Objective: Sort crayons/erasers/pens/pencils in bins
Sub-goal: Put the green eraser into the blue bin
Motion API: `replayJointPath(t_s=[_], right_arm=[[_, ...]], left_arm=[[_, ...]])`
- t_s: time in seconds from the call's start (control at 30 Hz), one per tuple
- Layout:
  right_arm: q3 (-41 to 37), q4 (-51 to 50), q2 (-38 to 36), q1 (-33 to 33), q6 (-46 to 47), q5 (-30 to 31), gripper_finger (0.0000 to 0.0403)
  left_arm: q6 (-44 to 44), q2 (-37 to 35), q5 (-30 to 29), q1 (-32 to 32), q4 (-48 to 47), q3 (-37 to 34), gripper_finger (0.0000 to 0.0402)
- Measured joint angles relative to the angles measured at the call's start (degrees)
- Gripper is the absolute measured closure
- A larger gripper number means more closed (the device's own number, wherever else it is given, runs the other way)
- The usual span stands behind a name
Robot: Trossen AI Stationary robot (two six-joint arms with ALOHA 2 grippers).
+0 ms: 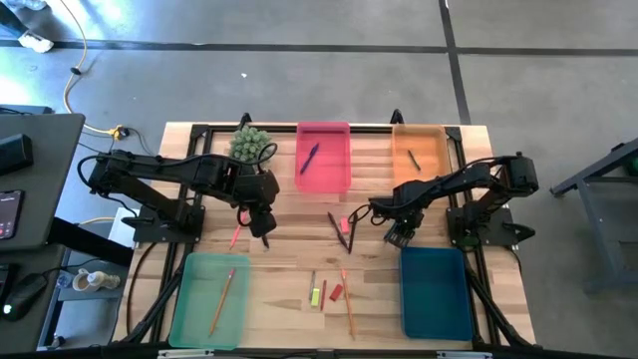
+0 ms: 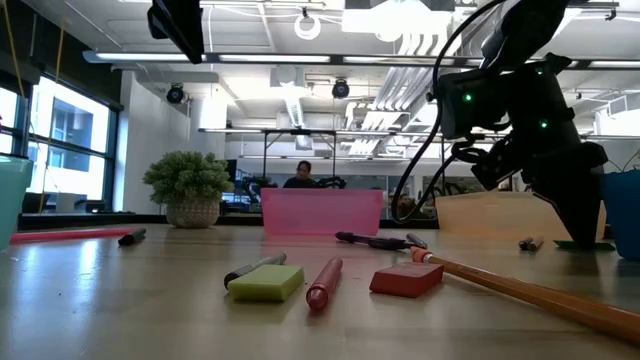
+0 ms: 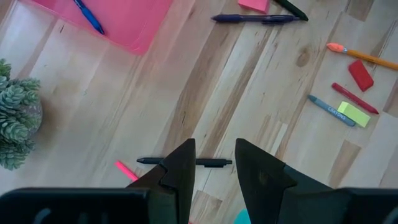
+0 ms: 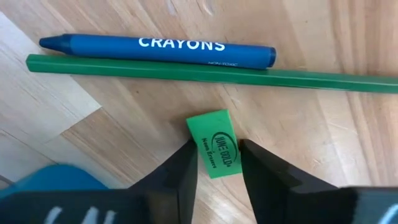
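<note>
Green eraser (image 4: 217, 144) lies on the wood beside the dark blue bin (image 1: 436, 291), pinched between the right gripper's (image 4: 217, 163) narrowed fingers; next it needs lifting clear; left gripper (image 3: 214, 167) hovers half-open, empty

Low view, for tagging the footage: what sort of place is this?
Probably an open-plan office or lab: exposed white ceiling ducts, tall dark-framed windows, and a person seated at a distant desk.
</note>
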Motion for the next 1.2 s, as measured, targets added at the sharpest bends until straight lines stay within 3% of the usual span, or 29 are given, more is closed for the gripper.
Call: replayJointPath(t_s=[0.43, 0.77, 0.93, 1.03, 1.2], right_arm=[[0.0, -0.1, 0.0, 0.0, -0.9, 0.2, 0.0327], [-0.1, 0.6, 0.0, 0.0, 0.2, 0.8, 0.0267], [-0.1, 0.6, 0.0, 0.0, 0.2, 1.1, 0.0256], [-0.1, 0.6, 0.0, 0.0, 0.5, 1.5, 0.0273], [0.0, 0.7, -0.1, 0.0, 0.7, 1.0, 0.0343]], left_arm=[[0.1, 0.0, 0.2, 0.0, 0.0, 0.0, 0.0300], [0.1, 0.0, 0.1, 0.0, 0.0, 0.0, 0.0300], [0.1, 0.0, 0.1, 0.0, 0.0, 0.0, 0.0300], [0.2, 0.0, 0.1, 0.0, 0.0, 0.0, 0.0300], [0.2, 0.0, 0.1, 0.0, 0.0, 0.0, 0.0300]])
